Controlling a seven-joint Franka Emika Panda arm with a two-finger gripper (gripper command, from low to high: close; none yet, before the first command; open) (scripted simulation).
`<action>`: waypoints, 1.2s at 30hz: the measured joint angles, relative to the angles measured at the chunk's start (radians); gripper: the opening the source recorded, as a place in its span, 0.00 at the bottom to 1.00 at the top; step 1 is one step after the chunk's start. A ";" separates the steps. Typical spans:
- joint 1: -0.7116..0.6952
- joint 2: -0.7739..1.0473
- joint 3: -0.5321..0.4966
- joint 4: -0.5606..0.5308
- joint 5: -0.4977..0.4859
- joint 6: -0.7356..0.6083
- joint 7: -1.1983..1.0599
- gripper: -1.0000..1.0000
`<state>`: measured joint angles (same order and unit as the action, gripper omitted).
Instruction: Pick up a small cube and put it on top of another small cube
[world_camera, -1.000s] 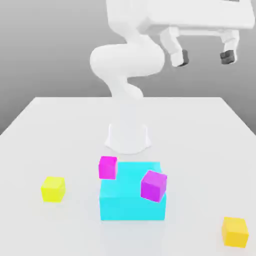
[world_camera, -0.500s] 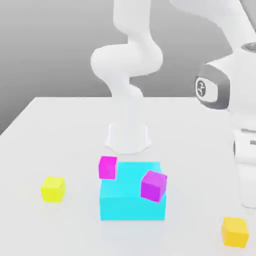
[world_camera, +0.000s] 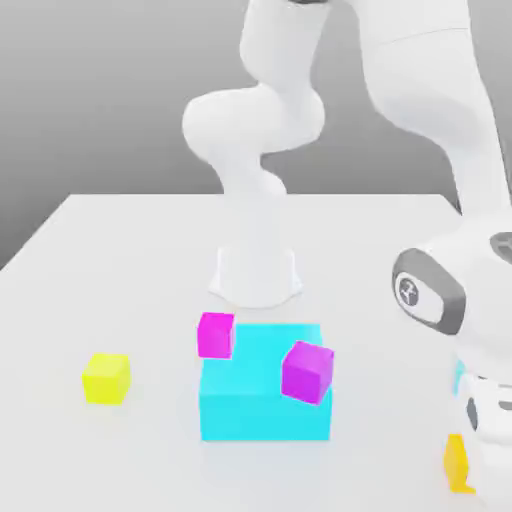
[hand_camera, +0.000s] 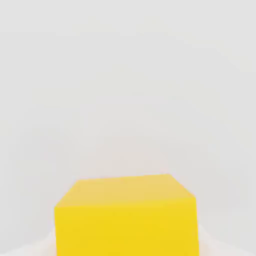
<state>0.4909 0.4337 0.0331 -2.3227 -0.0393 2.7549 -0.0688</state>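
Gripper clamped tight on the orange cube (world_camera: 457, 462).
Two magenta cubes (world_camera: 215, 334) (world_camera: 307, 371), one yellow cube (world_camera: 106, 378), one cyan block (world_camera: 263, 400); hand view adds the orange cube's top.

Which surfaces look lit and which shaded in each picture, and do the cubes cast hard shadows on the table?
Exterior view: soft, even light; the cyan block has a paler top and a darker front, and only faint smudges lie under the yellow cube. Hand view: the orange-yellow cube shows a lighter top and a deeper front face, on a nearly shadowless white table.
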 joint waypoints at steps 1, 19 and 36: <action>-0.001 -0.033 0.002 -0.007 0.002 -0.026 -0.001 0.00; -0.623 -0.567 -0.472 -0.451 -0.138 -0.098 0.389 0.00; -0.639 -0.346 -0.484 -0.495 0.208 0.138 0.183 1.00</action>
